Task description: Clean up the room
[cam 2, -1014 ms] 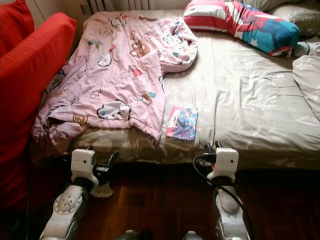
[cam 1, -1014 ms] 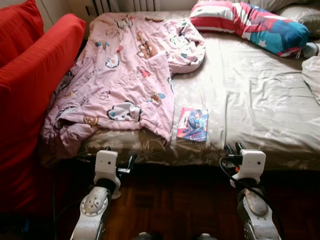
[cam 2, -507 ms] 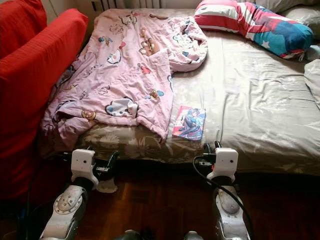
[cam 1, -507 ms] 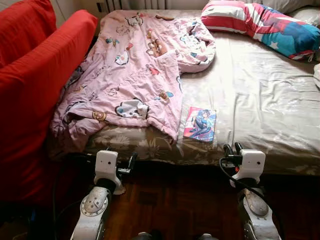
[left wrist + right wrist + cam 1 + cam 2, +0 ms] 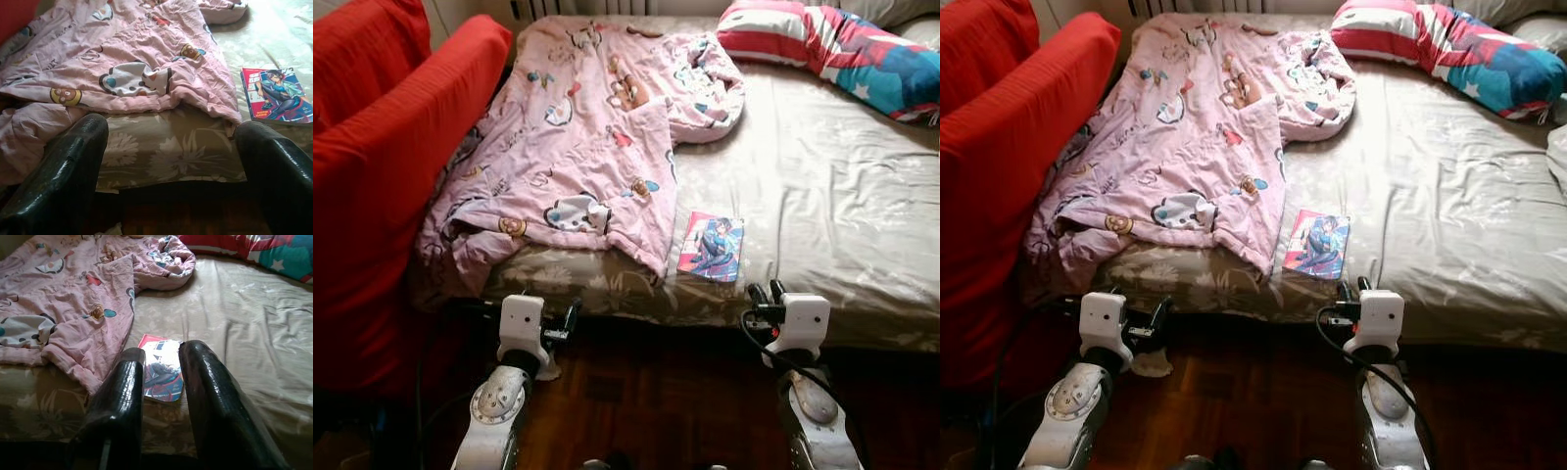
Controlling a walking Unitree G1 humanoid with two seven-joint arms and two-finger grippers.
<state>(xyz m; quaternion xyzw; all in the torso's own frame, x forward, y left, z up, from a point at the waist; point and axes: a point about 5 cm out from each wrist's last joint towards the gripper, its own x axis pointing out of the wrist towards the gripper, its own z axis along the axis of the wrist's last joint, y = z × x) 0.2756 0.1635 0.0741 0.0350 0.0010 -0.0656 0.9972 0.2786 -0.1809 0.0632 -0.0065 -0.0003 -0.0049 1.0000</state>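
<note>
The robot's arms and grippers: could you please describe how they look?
Both arms are silver metal with round joint caps, ending in white boxy wrist housings. The left gripper and right gripper each have two glossy black fingers. A black cable loops beside the right wrist.

pillow [image 5: 847, 49]: cut off at upper right edge | comic book [image 5: 161, 369]: partly hidden behind right gripper's fingers [image 5: 120, 396] | cover lettering: unreadable
</note>
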